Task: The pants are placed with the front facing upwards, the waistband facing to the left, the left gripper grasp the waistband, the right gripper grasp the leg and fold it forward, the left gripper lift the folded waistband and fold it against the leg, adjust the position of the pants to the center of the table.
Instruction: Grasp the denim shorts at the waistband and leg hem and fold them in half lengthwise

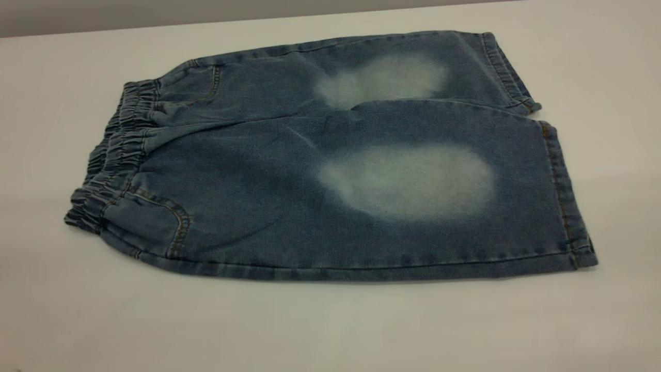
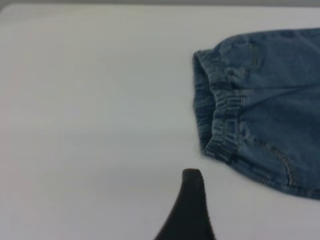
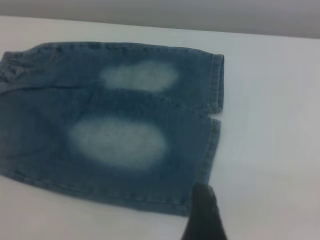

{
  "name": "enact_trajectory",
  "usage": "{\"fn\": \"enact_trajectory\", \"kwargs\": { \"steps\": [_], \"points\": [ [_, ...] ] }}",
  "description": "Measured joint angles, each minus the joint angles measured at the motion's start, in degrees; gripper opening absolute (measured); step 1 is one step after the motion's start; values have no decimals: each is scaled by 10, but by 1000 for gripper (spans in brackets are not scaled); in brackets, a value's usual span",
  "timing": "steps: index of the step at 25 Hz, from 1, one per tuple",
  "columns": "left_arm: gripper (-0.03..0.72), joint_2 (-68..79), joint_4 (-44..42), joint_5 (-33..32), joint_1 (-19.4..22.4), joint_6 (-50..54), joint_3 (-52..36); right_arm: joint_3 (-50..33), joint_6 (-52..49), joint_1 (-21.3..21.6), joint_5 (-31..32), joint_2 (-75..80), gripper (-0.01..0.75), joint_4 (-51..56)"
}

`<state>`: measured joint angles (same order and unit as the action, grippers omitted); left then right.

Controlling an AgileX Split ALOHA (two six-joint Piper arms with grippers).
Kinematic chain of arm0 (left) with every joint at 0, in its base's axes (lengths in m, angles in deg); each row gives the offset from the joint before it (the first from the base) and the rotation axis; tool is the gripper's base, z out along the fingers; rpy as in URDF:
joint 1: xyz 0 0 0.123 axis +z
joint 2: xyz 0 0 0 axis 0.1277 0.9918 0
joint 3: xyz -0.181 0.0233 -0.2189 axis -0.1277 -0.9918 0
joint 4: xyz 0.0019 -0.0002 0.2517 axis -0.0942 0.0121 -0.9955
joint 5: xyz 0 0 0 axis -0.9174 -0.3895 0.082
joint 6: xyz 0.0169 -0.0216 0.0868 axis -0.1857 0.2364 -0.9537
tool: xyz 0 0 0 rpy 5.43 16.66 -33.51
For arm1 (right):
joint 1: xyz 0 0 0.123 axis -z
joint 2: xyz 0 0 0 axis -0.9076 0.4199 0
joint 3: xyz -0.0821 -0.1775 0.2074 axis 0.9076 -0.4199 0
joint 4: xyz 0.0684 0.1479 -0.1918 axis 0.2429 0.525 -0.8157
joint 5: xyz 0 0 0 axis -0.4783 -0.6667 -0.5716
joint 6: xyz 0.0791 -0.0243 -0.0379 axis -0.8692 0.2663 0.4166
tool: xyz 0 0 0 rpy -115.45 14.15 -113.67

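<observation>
Left claw (image 2: 192, 210) beside waistband (image 2: 217, 107), apart.

Probably a lab or test bench rather than a home, bare matte white table (image 1: 103, 320), plain grey wall behind its far edge, one pair of denim pants (image 1: 330, 165) laid out flat, nothing domestic beside it

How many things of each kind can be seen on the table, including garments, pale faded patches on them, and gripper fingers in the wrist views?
Pants on the table: 1
Pale faded patches, one on each leg: 2
Left gripper fingers in view: 1
Right gripper fingers in view: 1
Total: 5
</observation>
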<state>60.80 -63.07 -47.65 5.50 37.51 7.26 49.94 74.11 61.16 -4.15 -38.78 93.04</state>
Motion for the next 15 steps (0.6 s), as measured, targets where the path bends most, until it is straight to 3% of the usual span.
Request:
{"fn": "enact_trajectory", "kwargs": {
  "steps": [15],
  "points": [
    [581,334,-10,153,0,133,105,100,-25,0,-117,271,441,42]
  ]
}}
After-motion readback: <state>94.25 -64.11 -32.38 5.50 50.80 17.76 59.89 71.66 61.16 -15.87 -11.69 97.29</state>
